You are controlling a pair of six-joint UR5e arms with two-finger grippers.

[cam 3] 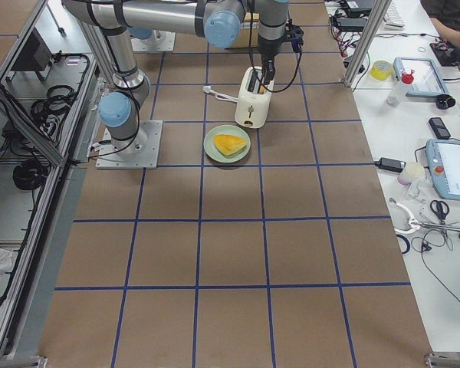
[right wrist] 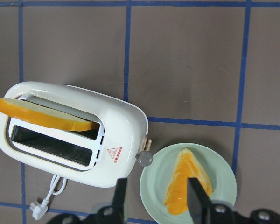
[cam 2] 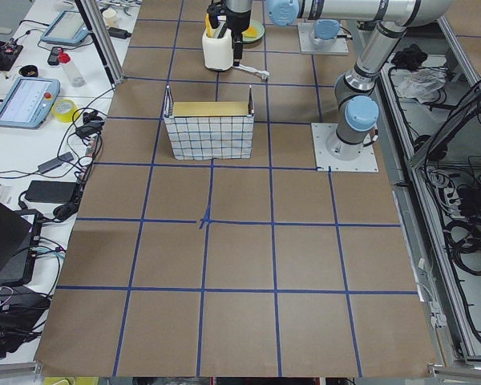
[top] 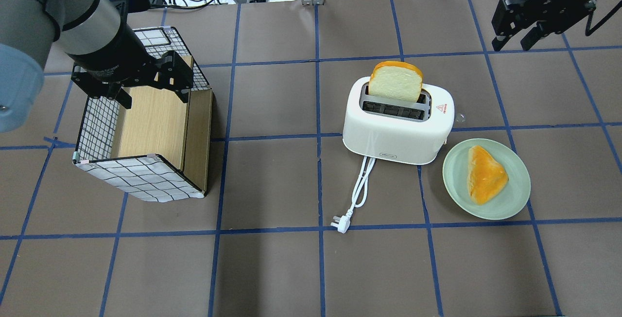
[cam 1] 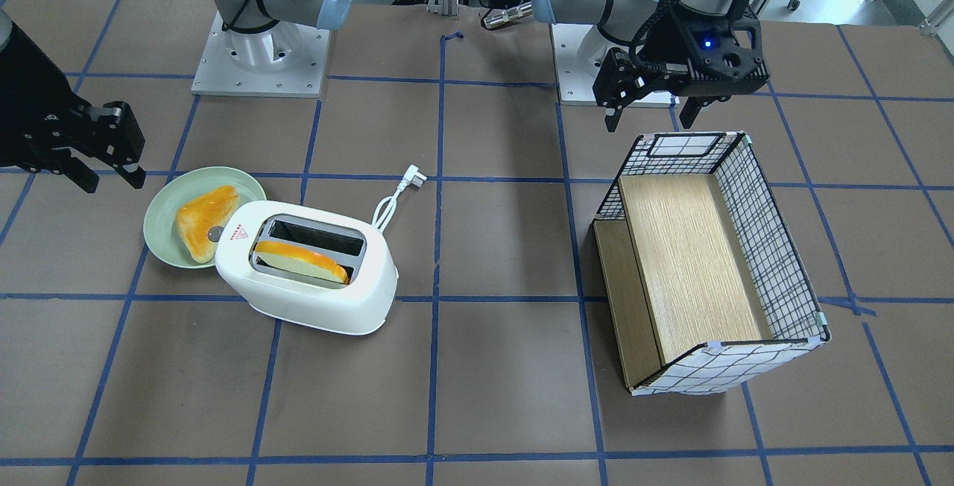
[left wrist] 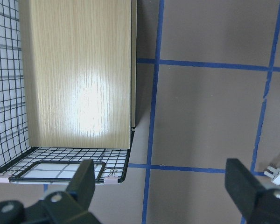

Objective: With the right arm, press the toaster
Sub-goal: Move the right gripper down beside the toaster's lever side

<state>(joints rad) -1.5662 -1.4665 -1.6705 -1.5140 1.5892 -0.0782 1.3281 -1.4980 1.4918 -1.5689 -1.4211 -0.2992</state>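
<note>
Right claw (right wrist: pixel 156 183), spread, hangs apart from toaster (right wrist: pixel 126 116); plate (right wrist: pixel 220 186) with bread (right wrist: pixel 179 171) sits beside.

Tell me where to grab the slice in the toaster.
Grip the slice by its upper half, which stands clear of the toaster. Come straight down from above with one finger on each flat face, since its lower part sits hidden in the slot.

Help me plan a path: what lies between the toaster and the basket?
Nothing: between toaster and basket only bare table with blue tape shows in the overhead view; the cord trails aside.
</note>
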